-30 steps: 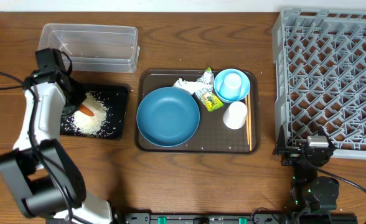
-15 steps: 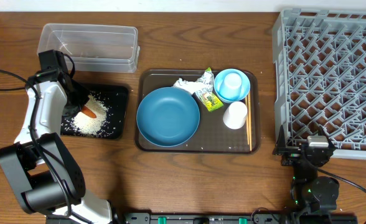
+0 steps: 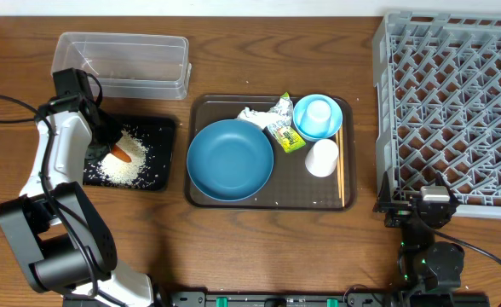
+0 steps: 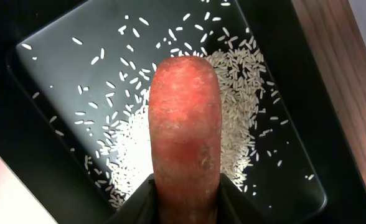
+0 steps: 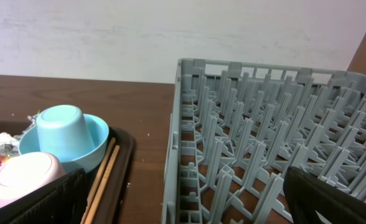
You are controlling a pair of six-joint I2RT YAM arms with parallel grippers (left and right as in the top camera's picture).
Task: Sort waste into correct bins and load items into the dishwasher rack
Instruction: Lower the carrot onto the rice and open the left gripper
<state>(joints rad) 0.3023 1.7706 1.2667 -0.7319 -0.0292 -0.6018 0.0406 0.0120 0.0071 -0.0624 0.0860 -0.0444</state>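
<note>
Carrot [image 4: 184,124] is the thing in play here: the left gripper [image 3: 106,141] has it by one end, a dark finger pressed against either side, and the orange stub points out over the black tray [image 3: 164,128] on the left of the table [image 3: 233,256]. Rice [image 3: 133,164] lies heaped in the middle of that tray with loose grains scattered toward its edges. I can't tell whether the carrot is resting on the heap or held just clear of it. Just behind the black tray sits the clear tub [image 3: 123,64]. In the middle of the table is a brown tray [image 3: 201,198] carrying the big blue plate [image 3: 230,159]. At the plate's far right edge are the crumpled tissue [image 3: 252,114] and the yellow-green wrapper [image 3: 286,135]. Next to those sits a light blue bowl [image 3: 337,122] with a light blue cup [image 3: 319,112] turned upside down in it, and a white cup [image 3: 322,158] stands just in front of the bowl. The chopsticks [image 3: 339,170] lie along the tray's right rim. The grey rack [image 3: 455,94] fills the right side. The right gripper [image 3: 431,203] is held well above the table at the rack's near left corner, its fingers [image 5: 46,199] spread wide apart with nothing between them.
</note>
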